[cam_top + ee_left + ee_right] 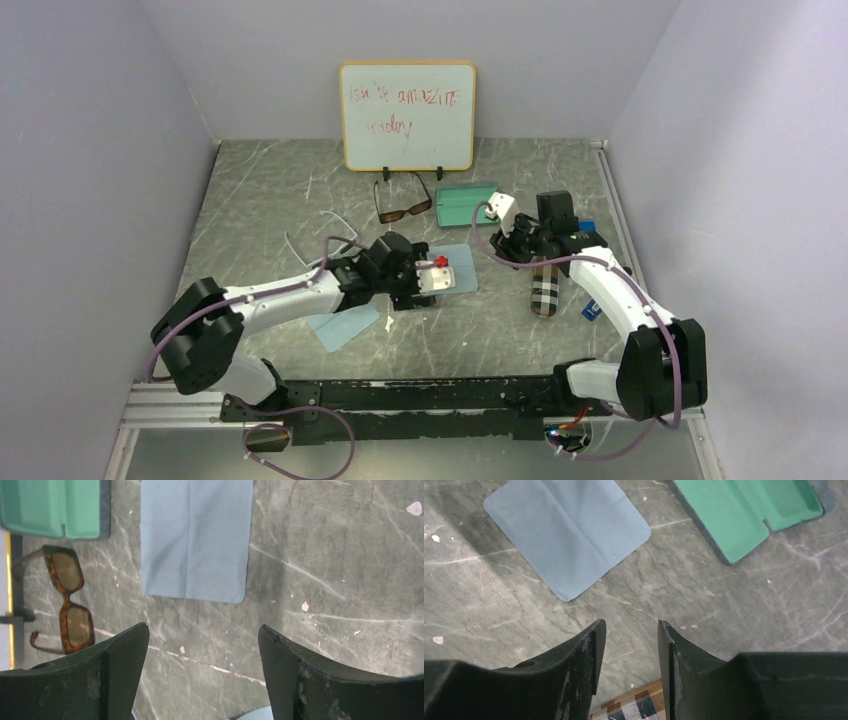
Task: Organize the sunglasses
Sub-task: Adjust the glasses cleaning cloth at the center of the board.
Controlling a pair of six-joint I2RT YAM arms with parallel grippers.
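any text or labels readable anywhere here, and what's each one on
Whiteboard: two lines of red handwriting, too small and scrawled to read; the lower line may say "today", not certain.
Plaid case, green case, cloth, brown sunglasses: no text or logo shows.

Robot lab test cell: plain pale walls (90, 150) box in grey marbled table (260, 200) on 3 sides, whiteboard (407, 116) w/ red scrawl at far wall, 2 arms (285, 292) bolted to metal rail (400, 395) at near edge.
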